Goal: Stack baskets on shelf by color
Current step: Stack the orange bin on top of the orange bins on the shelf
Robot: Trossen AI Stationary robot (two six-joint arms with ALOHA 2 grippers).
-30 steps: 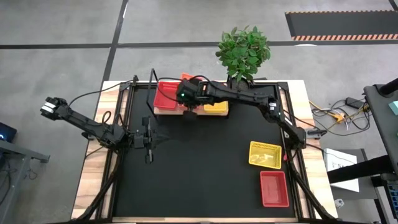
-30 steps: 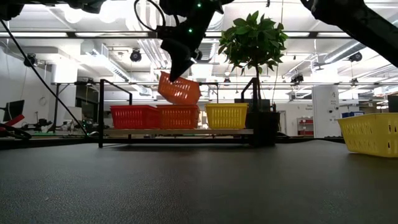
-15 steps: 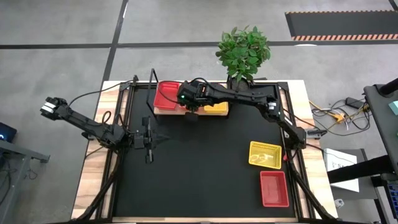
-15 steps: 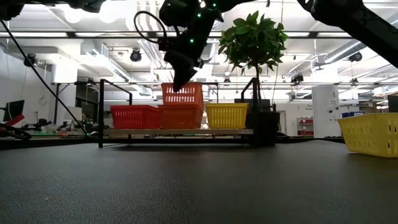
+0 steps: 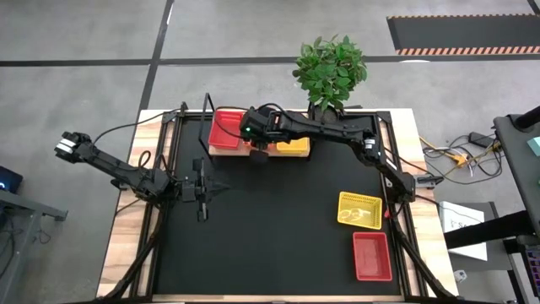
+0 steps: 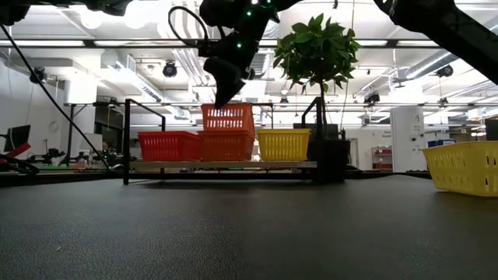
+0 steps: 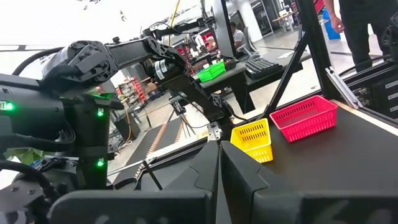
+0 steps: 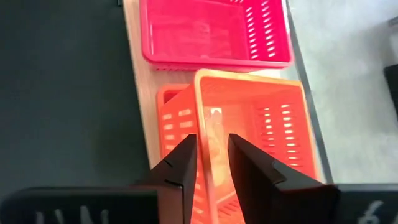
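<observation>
Low view shows the upper orange basket (image 6: 228,117), tilted in the air a second ago, now level on the lower orange basket (image 6: 226,145) on the shelf (image 6: 222,165). Right gripper (image 8: 213,167) directly above, fingers slightly apart astride its near wall, apparently releasing; left gripper (image 5: 202,187) waits together.

Right tool (image 8: 212,163) fingers astride orange basket (image 8: 261,130) wall, red basket (image 8: 211,31) beside
</observation>
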